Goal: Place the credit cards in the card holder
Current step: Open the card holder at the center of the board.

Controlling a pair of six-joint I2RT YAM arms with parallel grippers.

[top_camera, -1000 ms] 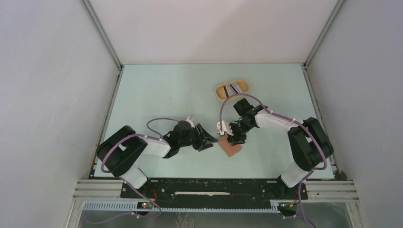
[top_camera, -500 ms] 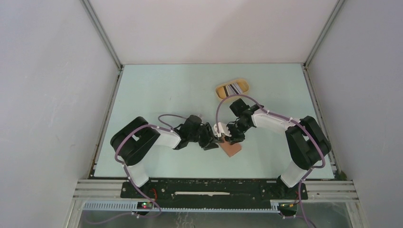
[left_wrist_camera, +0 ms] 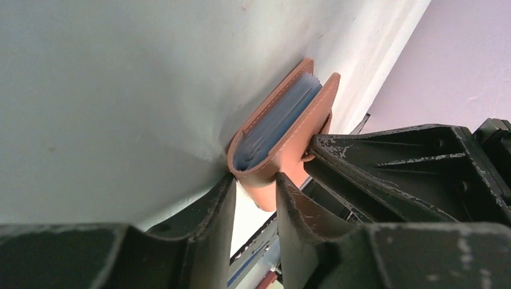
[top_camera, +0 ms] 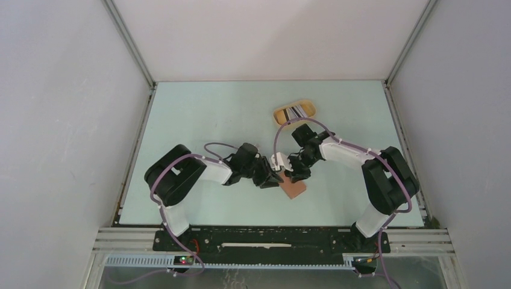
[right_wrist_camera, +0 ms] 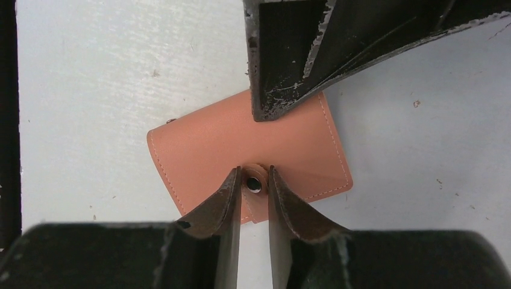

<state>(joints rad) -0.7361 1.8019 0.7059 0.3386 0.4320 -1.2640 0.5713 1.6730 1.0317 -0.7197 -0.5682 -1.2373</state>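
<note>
Right gripper (right_wrist_camera: 253,171) pinches the card holder (right_wrist_camera: 205,150) by its snap tab (right_wrist_camera: 253,184); left gripper (left_wrist_camera: 255,177) clamps its end.

r claw (right_wrist_camera: 253,173) tight around snap tab (right_wrist_camera: 253,201) of card holder (right_wrist_camera: 199,147)

card holder (top_camera: 293,189): one
yellow tray (top_camera: 278,114): one
credit cards (top_camera: 295,111): at least two in the tray, overlapping; the exact number cannot be told
clear pockets (left_wrist_camera: 278,117) inside the card holder: several, packed too tightly to count
arms: two
grippers: two, left gripper (top_camera: 276,179) and right gripper (top_camera: 294,177)
fingers per gripper: two
</note>
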